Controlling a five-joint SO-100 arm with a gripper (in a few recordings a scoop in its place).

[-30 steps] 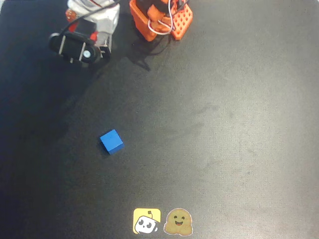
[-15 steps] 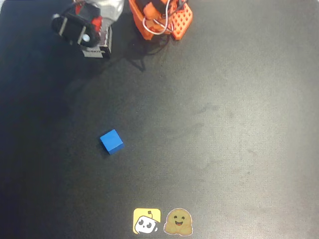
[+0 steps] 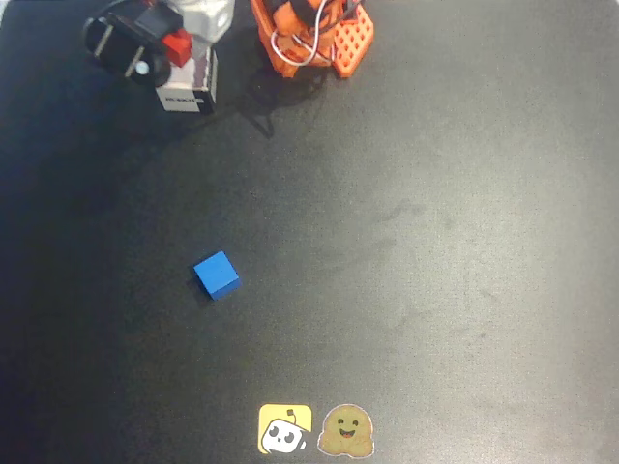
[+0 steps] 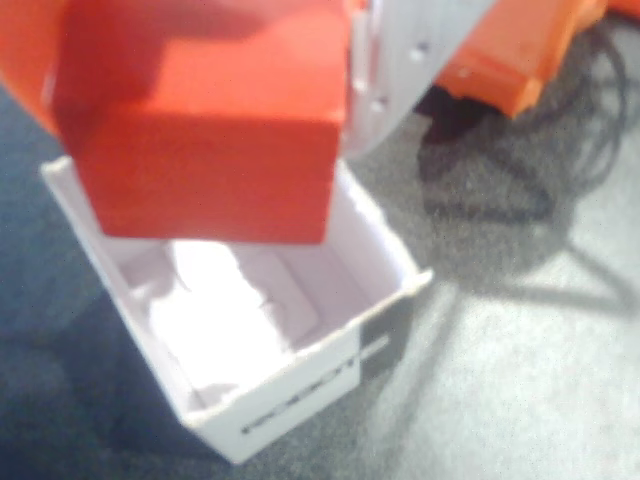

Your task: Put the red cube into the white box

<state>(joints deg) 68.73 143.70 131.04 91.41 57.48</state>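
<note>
While the hand (image 3: 160, 50) grips the red cube (image 4: 205, 150) directly above the open white box (image 4: 260, 330), placement is the step in hand, and the next move likely calls for releasing squarely over the box, well apart from the blue cube (image 3: 216, 275).

Overhead view is evenly lit, with a pale sheen across the dark table (image 3: 455, 242) and corners darkening; the orange arm base (image 3: 314, 39) throws a soft shadow down-left; wrist view is bright and blurred, the red cube (image 4: 210, 130) closest and softest; cable shadows smear at upper right.
</note>
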